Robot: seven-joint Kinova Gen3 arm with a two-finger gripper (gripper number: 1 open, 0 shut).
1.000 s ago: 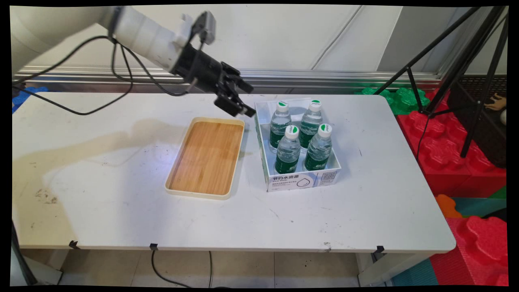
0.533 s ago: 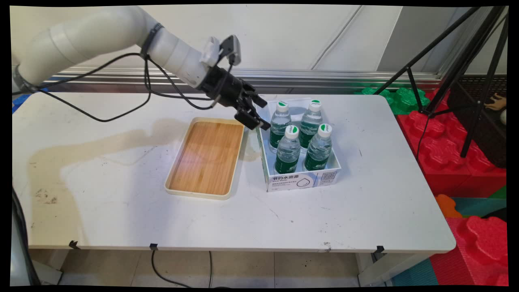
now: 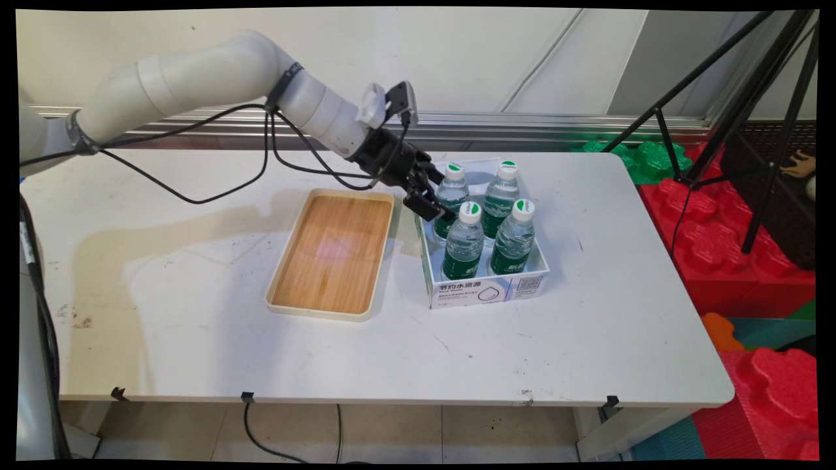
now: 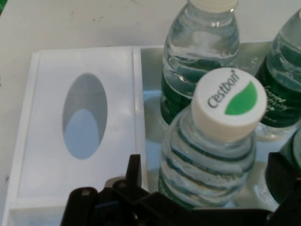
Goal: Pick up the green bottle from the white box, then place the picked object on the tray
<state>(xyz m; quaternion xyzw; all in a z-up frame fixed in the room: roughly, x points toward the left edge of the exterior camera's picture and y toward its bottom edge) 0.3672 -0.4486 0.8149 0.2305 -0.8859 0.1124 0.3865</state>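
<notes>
Bottle [image 4: 211, 155] apparently between open claw [image 3: 436, 202] fingers; box [image 3: 486, 289] on white table [image 3: 196, 313].

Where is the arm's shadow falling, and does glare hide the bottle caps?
Main view: the arm's shadow lies on the table left of the tray, clear of the bottles. Hand view: the nearest bottle's cap is evenly lit, with no glare on its lettering.
</notes>
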